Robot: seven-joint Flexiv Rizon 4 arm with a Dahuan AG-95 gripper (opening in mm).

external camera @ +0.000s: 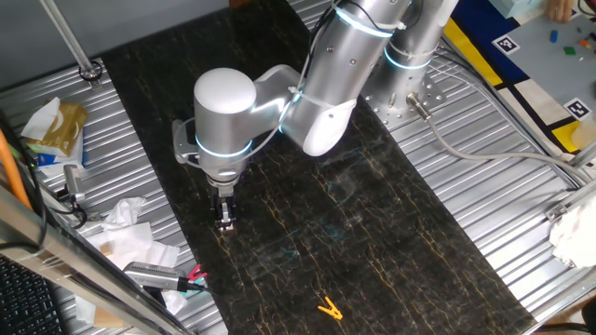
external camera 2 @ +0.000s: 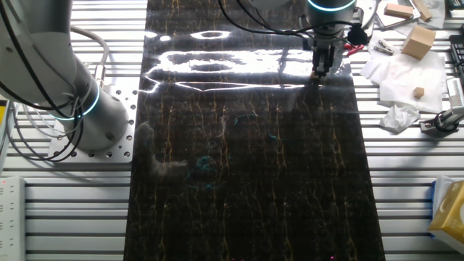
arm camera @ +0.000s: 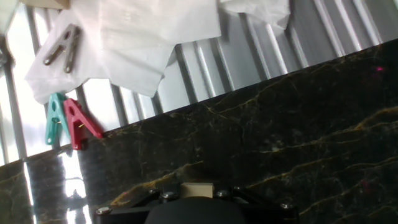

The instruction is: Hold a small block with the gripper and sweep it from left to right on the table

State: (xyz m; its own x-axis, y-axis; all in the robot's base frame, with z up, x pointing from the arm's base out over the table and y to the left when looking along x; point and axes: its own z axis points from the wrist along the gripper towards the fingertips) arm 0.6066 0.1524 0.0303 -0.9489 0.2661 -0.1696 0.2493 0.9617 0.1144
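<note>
My black gripper [external camera: 225, 221] hangs from the silver-white arm with its glowing blue ring and points straight down at the black gold-veined table [external camera: 372, 233], near its left edge. In the hand view the small block [arm camera: 197, 190], a pale tan cube, sits clamped between the jaws at the bottom of the frame, with the gripper [arm camera: 197, 196] shut on it. In the other fixed view the gripper [external camera 2: 319, 71] stands at the far right part of the table [external camera 2: 246, 181], its tip at the surface.
A yellow clip [external camera: 328, 308] lies on the slab near the front. Crumpled tissues [external camera: 126, 228] and a clutter of tools sit on the ribbed metal just left of the gripper. Red [arm camera: 79, 121] and teal [arm camera: 55, 118] clips lie at the slab's edge. Wooden blocks [external camera 2: 418, 42] rest on tissue.
</note>
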